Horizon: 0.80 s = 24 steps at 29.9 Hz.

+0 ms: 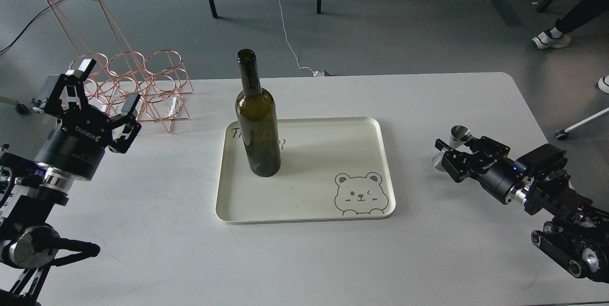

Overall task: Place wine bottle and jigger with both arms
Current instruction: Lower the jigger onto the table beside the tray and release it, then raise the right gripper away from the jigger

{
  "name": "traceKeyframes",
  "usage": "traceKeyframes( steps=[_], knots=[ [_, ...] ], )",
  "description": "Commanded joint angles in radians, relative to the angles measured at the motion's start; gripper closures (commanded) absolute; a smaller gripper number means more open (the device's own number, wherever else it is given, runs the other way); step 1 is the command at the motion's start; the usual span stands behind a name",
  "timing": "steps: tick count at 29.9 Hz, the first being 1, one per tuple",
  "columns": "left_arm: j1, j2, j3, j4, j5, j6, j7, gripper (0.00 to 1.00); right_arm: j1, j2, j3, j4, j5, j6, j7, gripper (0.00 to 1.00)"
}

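Note:
The dark olive-green wine bottle (pixel 257 125) stands upright on the left part of a cream tray (pixel 328 149) in the middle of the white table. My left gripper (pixel 108 84) is open and empty, well left of the bottle and just in front of the wire rack. My right gripper (pixel 447 156) is open around the small silver jigger (pixel 459 134). The jigger stands on the table, to the right of the tray's right edge. The gripper hides the jigger's waist.
A copper wire bottle rack (pixel 138 82) stands at the table's back left, close behind my left gripper. The tray has a bear drawing (pixel 359 194) at its front right. Chair legs, cables and a person's shoes are on the floor beyond the table.

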Motion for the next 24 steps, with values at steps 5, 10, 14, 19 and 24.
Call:
traceKeyframes(
  steps=[5,10,14,19,24],
  knots=[
    [0.0,0.001,0.0,0.0,0.0,-0.002,0.0,0.02,-0.03,-0.132,-0.007,0.103,0.003,0.0,0.0,0.04],
    [0.002,-0.001,0.0,0.0,0.0,-0.002,0.0,0.02,-0.071,-0.287,-0.112,0.225,0.005,0.0,0.0,0.03],
    [0.002,0.004,0.0,0.0,0.002,-0.003,0.0,0.02,-0.074,-0.419,-0.194,0.346,0.05,0.0,0.0,0.02],
    [0.0,0.013,-0.002,0.0,0.002,-0.022,-0.002,0.02,-0.071,-0.504,-0.207,0.625,0.354,0.0,0.0,0.01],
    [0.0,0.018,-0.002,0.0,0.002,-0.036,-0.003,0.02,0.013,-0.487,-0.178,0.857,0.708,0.0,0.0,0.01]
  ],
)
